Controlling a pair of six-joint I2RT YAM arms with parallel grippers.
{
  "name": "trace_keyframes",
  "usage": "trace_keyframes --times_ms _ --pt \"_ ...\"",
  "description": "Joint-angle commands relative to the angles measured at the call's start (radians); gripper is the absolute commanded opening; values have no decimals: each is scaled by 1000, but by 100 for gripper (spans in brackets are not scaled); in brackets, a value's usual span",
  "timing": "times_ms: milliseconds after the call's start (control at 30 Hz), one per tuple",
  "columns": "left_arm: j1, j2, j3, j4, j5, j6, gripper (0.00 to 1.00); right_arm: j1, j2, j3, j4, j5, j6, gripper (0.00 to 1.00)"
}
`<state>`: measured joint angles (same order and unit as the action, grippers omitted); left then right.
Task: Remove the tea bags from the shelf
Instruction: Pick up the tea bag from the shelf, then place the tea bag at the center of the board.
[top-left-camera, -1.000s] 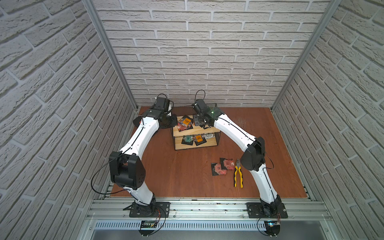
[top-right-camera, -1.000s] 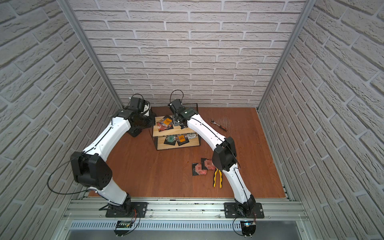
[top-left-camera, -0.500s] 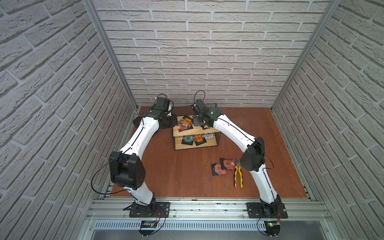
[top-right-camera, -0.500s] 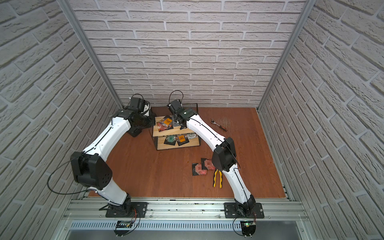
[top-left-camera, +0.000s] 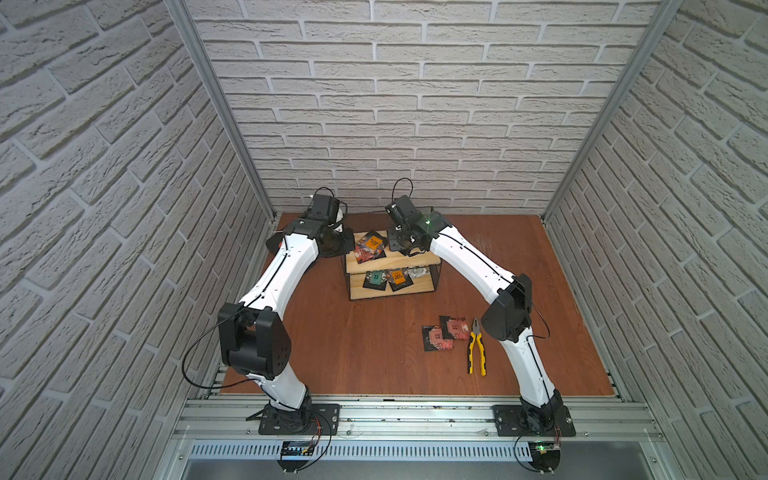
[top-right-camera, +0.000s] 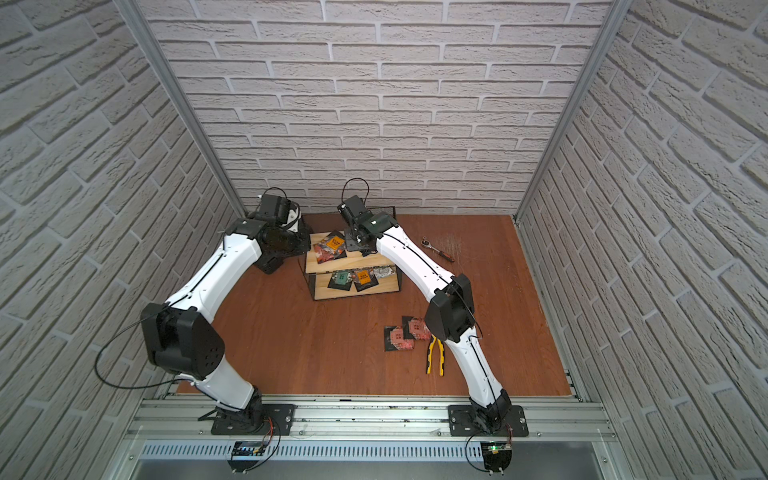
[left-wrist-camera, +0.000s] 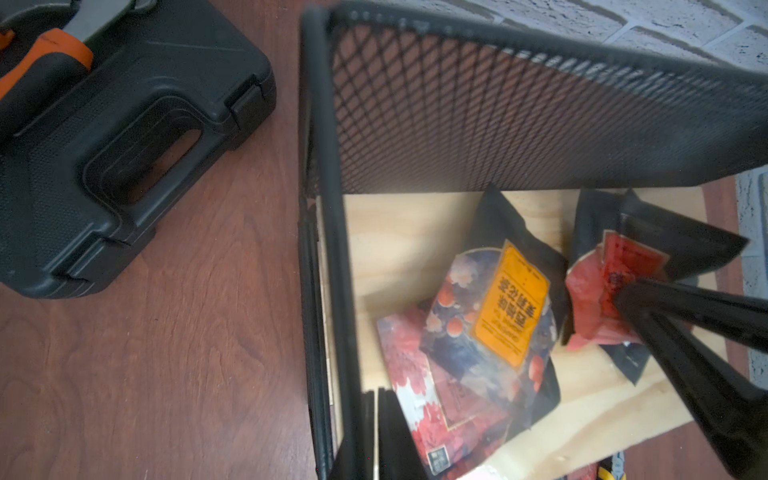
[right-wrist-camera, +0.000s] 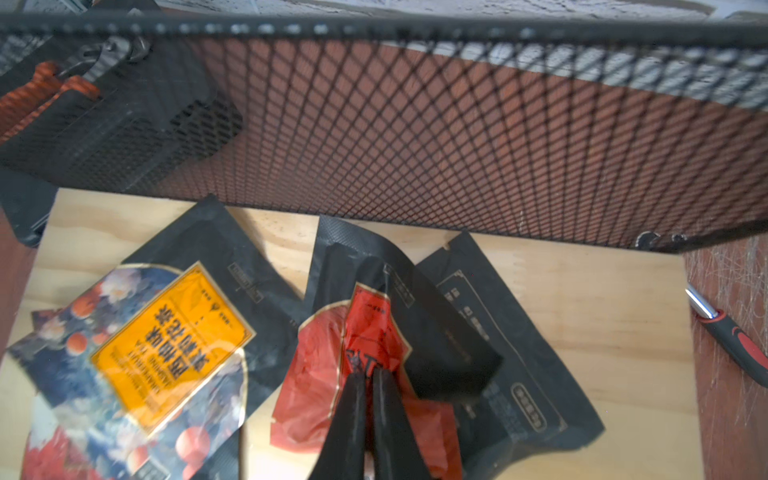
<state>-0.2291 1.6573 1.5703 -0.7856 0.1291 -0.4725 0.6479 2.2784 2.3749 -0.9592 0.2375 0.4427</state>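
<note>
The shelf (top-left-camera: 413, 260) stands at the back of the floor, a wire rack with two pale boards. My right gripper (right-wrist-camera: 369, 376) is over its upper board, shut on a crumpled red-labelled tea bag (right-wrist-camera: 316, 374). Beside that bag lie an orange-labelled tea bag (right-wrist-camera: 170, 345) and a black one, face down (right-wrist-camera: 503, 357). My left gripper (left-wrist-camera: 376, 392) is shut and holds nothing, at the rack's left wire frame (left-wrist-camera: 328, 291). The lower board carries three tea bags (top-left-camera: 395, 277). Two red tea bags (top-left-camera: 444, 334) lie on the floor.
A black tool case (left-wrist-camera: 104, 145) with an orange-handled tool (left-wrist-camera: 45, 58) on it sits left of the rack. Yellow pliers (top-left-camera: 477, 351) lie beside the floor bags. A ratchet wrench (top-right-camera: 436, 248) lies right of the rack. The mesh back (right-wrist-camera: 415, 137) rises behind the upper board.
My right gripper has closed on the red-labelled tea bag on the upper board. Both arms have stayed almost in place.
</note>
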Motion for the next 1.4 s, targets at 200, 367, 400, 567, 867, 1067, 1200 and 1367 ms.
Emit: trace_keyframes --times_ms 200,367,400,567,867,1067,1200,1367 --pt "8 19 37 14 10 9 9 -1 -102 27 -18 -32 27 3" --pt "7 20 41 10 9 11 9 -1 -123 27 -9 -50 32 3" --pt "7 22 42 10 9 11 9 -1 -128 27 -7 -54 36 3" --pt "8 24 42 10 13 9 9 0 -190 -6 -7 -77 53 3" --pt "7 27 50 7 10 11 9 4 -563 -493 134 -147 90 3" --pt "8 31 55 4 10 12 9 8 -825 -977 259 -187 169 3" --pt "8 36 62 1 7 12 9 7 -933 -1251 326 -230 193 3" --pt "9 42 69 -1 7 14 9 8 -976 -1495 373 -252 160 3"
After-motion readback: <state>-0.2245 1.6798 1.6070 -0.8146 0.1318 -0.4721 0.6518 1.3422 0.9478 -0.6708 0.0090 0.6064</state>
